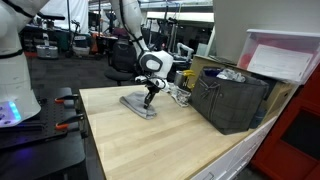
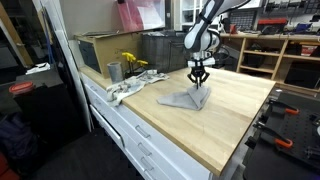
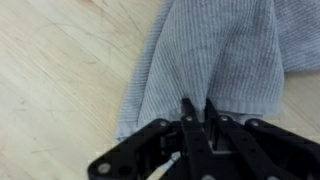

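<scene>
A grey cloth [image 1: 139, 104] lies on the wooden tabletop [image 1: 150, 140]; it also shows in the other exterior view [image 2: 186, 99] and fills the top of the wrist view [image 3: 205, 55]. My gripper [image 1: 148, 99] stands over the cloth's far edge, also seen from the other side [image 2: 198, 84]. In the wrist view the fingers [image 3: 198, 108] are pinched together on the cloth's edge, which bunches into folds between them and lifts a little off the table.
A dark crate [image 1: 232, 98] stands at the table's far end; it shows too in the other exterior view [image 2: 158, 48]. A metal cup [image 2: 114, 71], yellow items [image 2: 133, 62] and a white rag [image 2: 128, 86] lie near the table's edge.
</scene>
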Motion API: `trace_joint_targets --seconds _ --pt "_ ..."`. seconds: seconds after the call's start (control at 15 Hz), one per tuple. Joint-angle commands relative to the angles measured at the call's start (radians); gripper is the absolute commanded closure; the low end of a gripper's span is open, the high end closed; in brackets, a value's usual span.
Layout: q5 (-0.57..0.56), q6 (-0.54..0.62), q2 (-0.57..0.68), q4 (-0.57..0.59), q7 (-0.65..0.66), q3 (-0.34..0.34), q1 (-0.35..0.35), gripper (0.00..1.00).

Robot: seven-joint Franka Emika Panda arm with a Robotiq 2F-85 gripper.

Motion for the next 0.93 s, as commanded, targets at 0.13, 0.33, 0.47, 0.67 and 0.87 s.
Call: trace_joint_targets --seconds 0.13,0.33,0.47,0.67,0.87 --pt "-0.011 -0.071 -0.124 -0.082 0.019 -0.036 0.002 0.99" --pt "-0.088 -0.127 -0.237 -0.167 0.067 -0.100 0.029 0.99" --pt "-0.174 -0.181 -0.310 -0.223 0.129 -0.138 0.041 0.99" --pt "-0.294 -0.293 -0.422 -0.321 0.198 -0.148 0.034 0.99" --pt "-0.352 -0.394 -0.514 -0.423 0.153 -0.091 0.025 0.99"
